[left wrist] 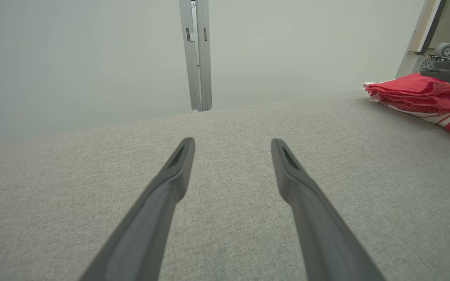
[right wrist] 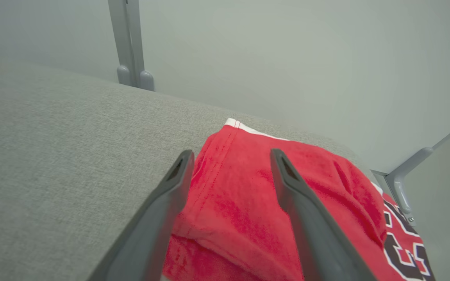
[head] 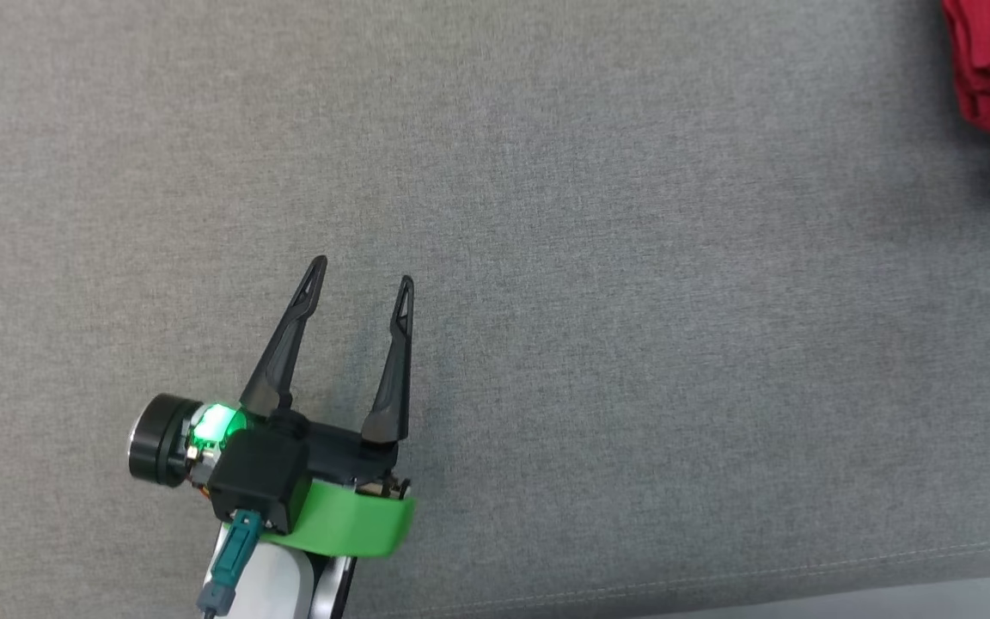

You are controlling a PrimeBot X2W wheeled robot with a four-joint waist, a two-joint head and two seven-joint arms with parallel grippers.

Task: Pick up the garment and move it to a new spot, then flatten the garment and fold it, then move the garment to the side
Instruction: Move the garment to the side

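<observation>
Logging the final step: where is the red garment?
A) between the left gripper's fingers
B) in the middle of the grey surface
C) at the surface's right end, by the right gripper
C: the red garment lies at the right end of the grey surface, with the right gripper open over it.

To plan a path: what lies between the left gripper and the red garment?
Nothing: between the left gripper and the garment the grey fabric surface is bare, as the head view shows.
</observation>
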